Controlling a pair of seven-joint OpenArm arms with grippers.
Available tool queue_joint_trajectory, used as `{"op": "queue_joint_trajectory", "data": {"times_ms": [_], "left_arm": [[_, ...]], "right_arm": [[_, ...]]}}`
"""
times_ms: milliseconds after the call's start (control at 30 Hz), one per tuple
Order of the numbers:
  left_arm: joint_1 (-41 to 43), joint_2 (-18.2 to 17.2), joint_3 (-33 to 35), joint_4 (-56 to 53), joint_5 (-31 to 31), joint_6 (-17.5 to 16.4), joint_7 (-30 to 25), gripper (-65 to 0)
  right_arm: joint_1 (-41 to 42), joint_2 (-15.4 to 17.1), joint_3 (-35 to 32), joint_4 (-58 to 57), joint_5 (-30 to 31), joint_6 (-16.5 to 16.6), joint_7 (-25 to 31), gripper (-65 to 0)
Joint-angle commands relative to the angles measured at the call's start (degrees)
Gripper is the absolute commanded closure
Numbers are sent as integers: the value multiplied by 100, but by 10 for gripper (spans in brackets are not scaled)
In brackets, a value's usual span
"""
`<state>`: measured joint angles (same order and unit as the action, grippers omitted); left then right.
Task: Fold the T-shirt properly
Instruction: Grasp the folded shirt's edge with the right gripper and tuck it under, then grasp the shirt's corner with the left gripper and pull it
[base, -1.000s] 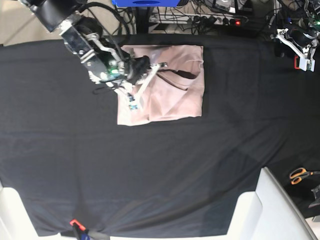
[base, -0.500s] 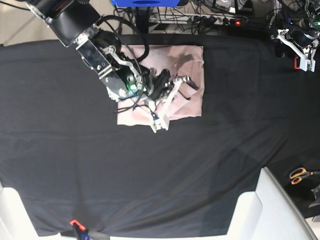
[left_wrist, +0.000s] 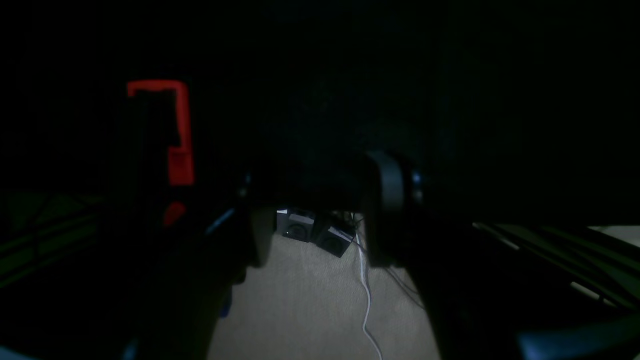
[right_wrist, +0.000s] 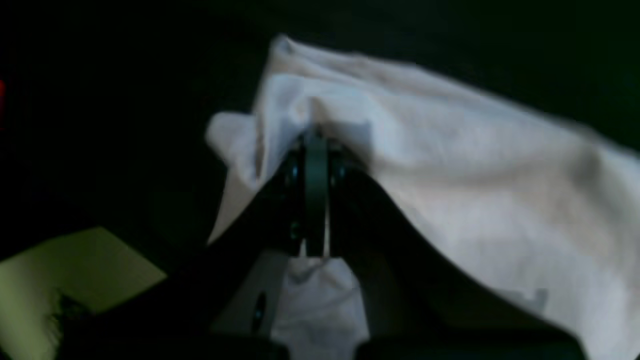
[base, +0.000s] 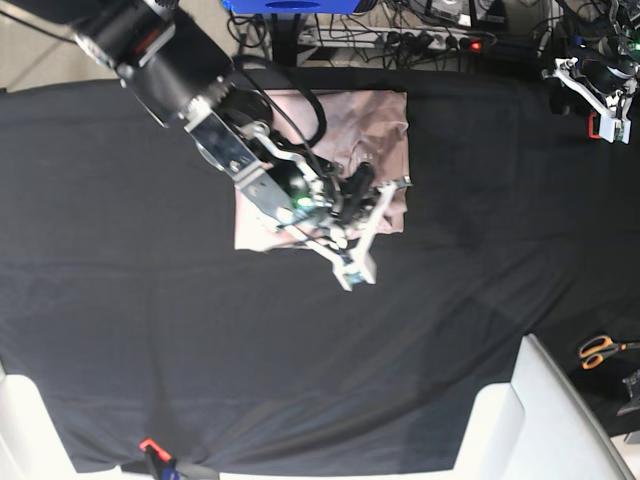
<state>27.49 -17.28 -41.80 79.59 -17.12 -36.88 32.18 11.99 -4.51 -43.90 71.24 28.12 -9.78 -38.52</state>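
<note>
The pale pink T-shirt (base: 375, 115) lies folded into a rough rectangle on the black cloth (base: 300, 350) at the back centre. My right arm reaches over it from the back left. My right gripper (base: 399, 184) is at the shirt's right edge, shut on a lifted fold of it. In the right wrist view the closed jaws of my right gripper (right_wrist: 315, 150) pinch the T-shirt (right_wrist: 450, 150), which drapes away to the right. My left gripper (base: 603, 112) hangs at the far right back corner, away from the shirt. In the left wrist view my left gripper (left_wrist: 315, 220) is open and holds nothing.
Orange-handled scissors (base: 600, 350) lie off the cloth at the right. White table parts (base: 545, 400) show at the front right and front left. A power strip (base: 440, 42) and cables run behind the table. Floor with small black boxes (left_wrist: 312, 235) shows below the left gripper.
My right gripper has moved right and toward the front across the T-shirt, carrying the pinched fold from the shirt's left part to its right edge. The left arm has not moved.
</note>
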Motion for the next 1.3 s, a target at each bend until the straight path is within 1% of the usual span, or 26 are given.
{"op": "queue_joint_trajectory", "data": {"times_ms": [0,33,67,100,133,167,200,300,333,400,467,500,533,600,700,800,900,933,1000,1067,1100,1133,1167,1233,1267], "left_arm": [[25,-96,-53,63,-59,-8,-93,-257],[16,-96,-53,63,-59,-8,-93,-257],[8,-96,-53,63,-59,-8,-93,-257],[-1,-96,-53,63,-59,-8,-93,-257],[-1,-96,-53,63,-59,-8,-93,-257],[-1,-96,-53,63,-59,-8,-93,-257],[-1,-96,-53,63,-59,-8,-93,-257],[-10,-96,-53,63,-59,-8,-93,-257],[-10,-96,-53,54,-59,-8,-93,-257],[-10,-96,-53,54,-59,-8,-93,-257],[-10,-96,-53,54,-59,-8,-93,-257],[-10,-96,-53,54,-59,-8,-93,-257],[-10,-96,-53,54,-59,-8,-93,-257],[-19,-96,-53,80,-59,-8,-93,-257],[-28,-88,-53,107,-59,-8,-93,-257],[-116,-79,-44,54,-59,-8,-93,-257],[-133,-79,-35,72,-59,-8,-93,-257],[-142,-79,44,116,-68,-8,-93,-257],[-142,-79,413,247,-120,-8,-84,-257],[-142,-79,826,414,-120,-8,-76,-257],[-142,-52,993,502,-138,-8,-76,-257],[-142,9,1125,590,-226,-8,-76,-257],[-142,106,1160,661,-446,-17,-67,-257],[-142,185,1204,722,-1237,-312,30,-257],[-142,167,1222,669,-1641,-312,215,-257]], "right_arm": [[115,-72,-10,63,14,112,217,-2],[98,-63,-10,98,14,288,393,-2],[80,-54,-10,115,14,534,586,-2],[36,-28,-10,168,14,895,797,-2],[-16,-19,-10,221,14,1167,956,-2],[-78,-10,8,326,14,1448,1026,-2],[-122,-1,16,449,14,1642,1026,-2],[-263,289,-10,1003,14,1668,1008,-2],[-351,403,-10,1232,14,1651,859,-2],[-465,596,8,1724,14,1448,147,-2],[-553,702,25,2111,23,1035,-803,-2],[-623,711,25,2225,23,877,-1146,-2],[-720,728,34,2296,23,798,-1251,-2],[-940,843,34,2296,32,798,-1163,-2],[-1186,860,8,2111,14,798,-847,-2],[-1230,878,25,1953,23,798,-600,0],[-1186,851,-10,1583,23,868,-521,0],[-1142,843,-10,1469,23,930,-521,0],[-1124,843,-19,1311,-3,1035,-521,0],[-1124,878,8,1302,-3,974,-513,0],[-1124,922,16,1372,-3,877,-513,0],[-1124,1097,25,1504,-3,648,-504,0],[-1124,1221,25,1689,-3,393,-495,0],[-1159,1484,25,2146,-3,-196,-381,0],[-1177,1669,25,2348,-3,-424,-302,0]]}}
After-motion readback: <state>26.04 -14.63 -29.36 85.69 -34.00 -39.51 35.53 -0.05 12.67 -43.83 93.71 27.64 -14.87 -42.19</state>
